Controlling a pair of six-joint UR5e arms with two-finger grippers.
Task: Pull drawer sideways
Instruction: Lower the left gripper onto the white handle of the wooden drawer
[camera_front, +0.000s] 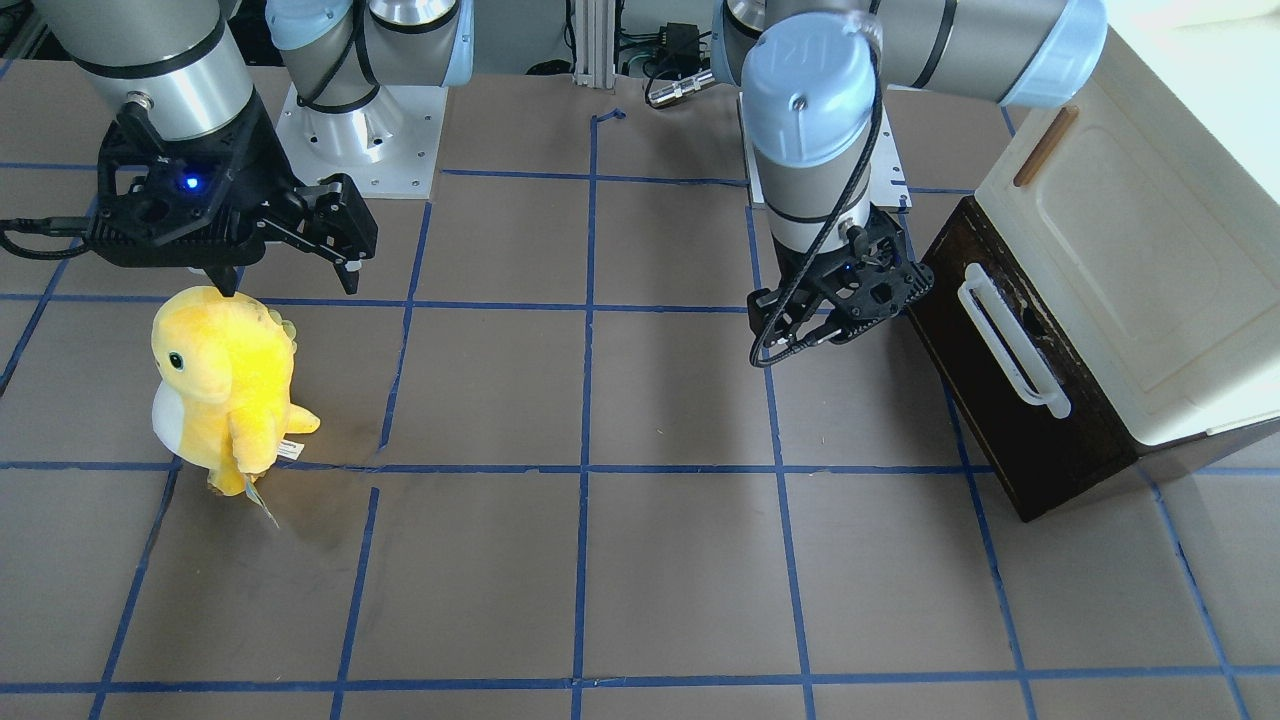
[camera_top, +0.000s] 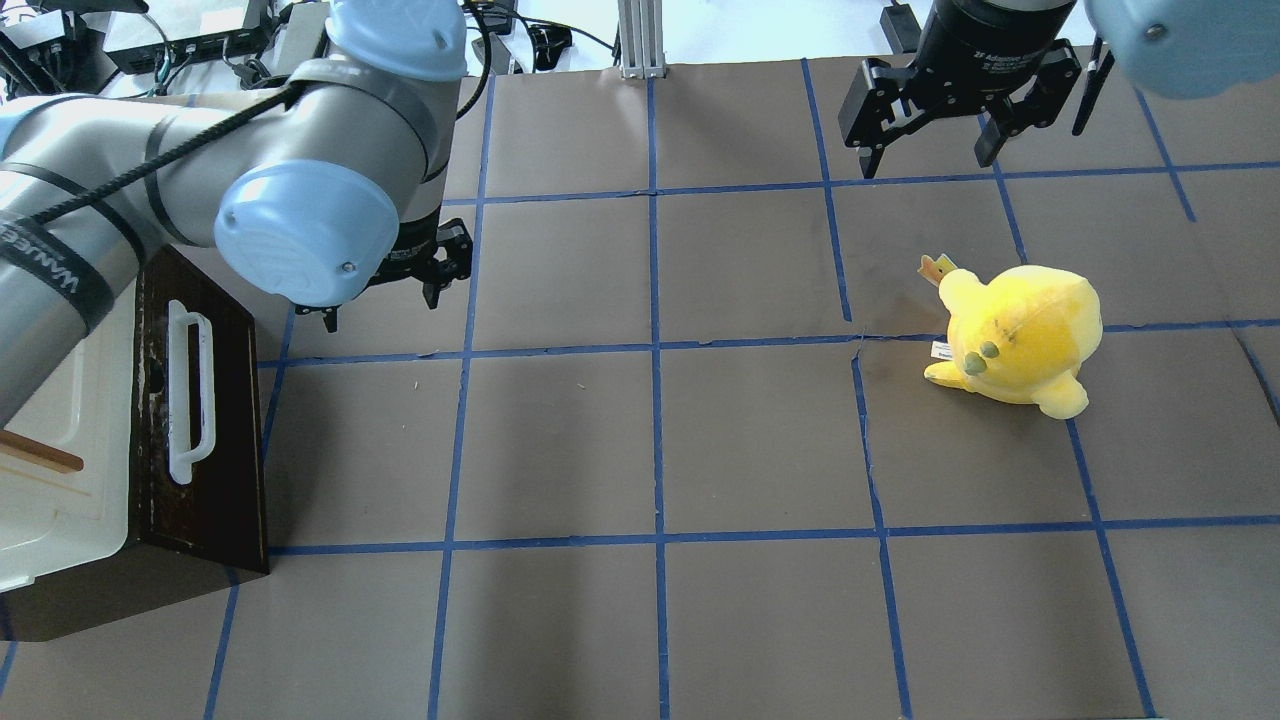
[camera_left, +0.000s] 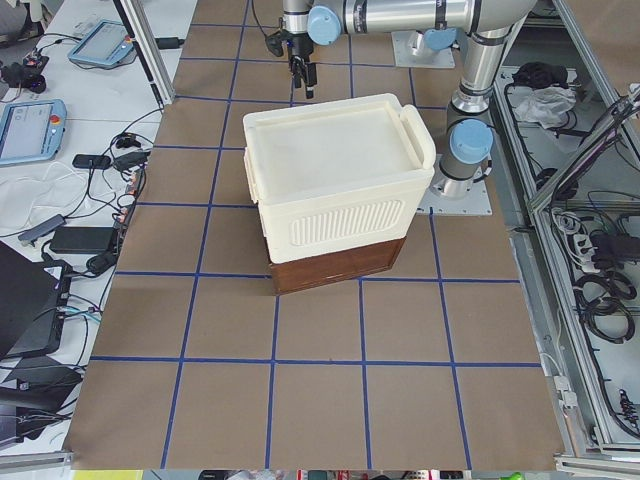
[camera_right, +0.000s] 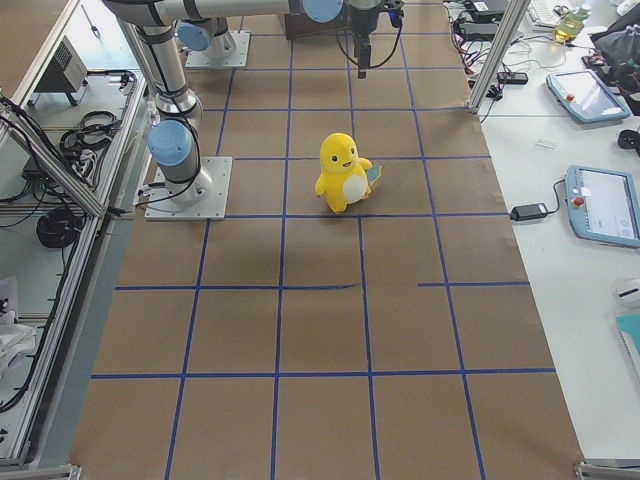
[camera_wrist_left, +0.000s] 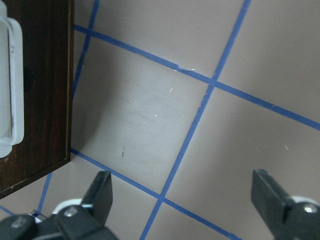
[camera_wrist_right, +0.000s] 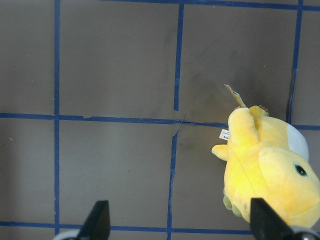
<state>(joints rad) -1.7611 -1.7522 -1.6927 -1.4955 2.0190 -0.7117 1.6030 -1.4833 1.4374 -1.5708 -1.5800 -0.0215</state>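
Note:
The drawer (camera_front: 1000, 420) has a dark brown wooden front and a long white loop handle (camera_front: 1010, 345). It sits shut under the cream-white cabinet at the table's left end, and no pale inside shows. It also shows in the overhead view (camera_top: 225, 440) and at the left edge of the left wrist view (camera_wrist_left: 45, 90). My left gripper (camera_top: 380, 303) is open and empty. It hovers beside the drawer's robot-side corner, apart from the handle (camera_top: 190, 390), with its fingers (camera_wrist_left: 102, 192) spread over bare table. My right gripper (camera_front: 290, 282) is open and empty, high over the table's right side.
The cream-white cabinet (camera_front: 1130, 270) with a small brown wooden handle (camera_front: 1045, 145) stands over the drawer. A yellow plush toy (camera_front: 225, 380) stands below the right gripper and shows in the right wrist view (camera_wrist_right: 265, 170). The brown table has a grid of blue tape lines (camera_top: 655, 350).

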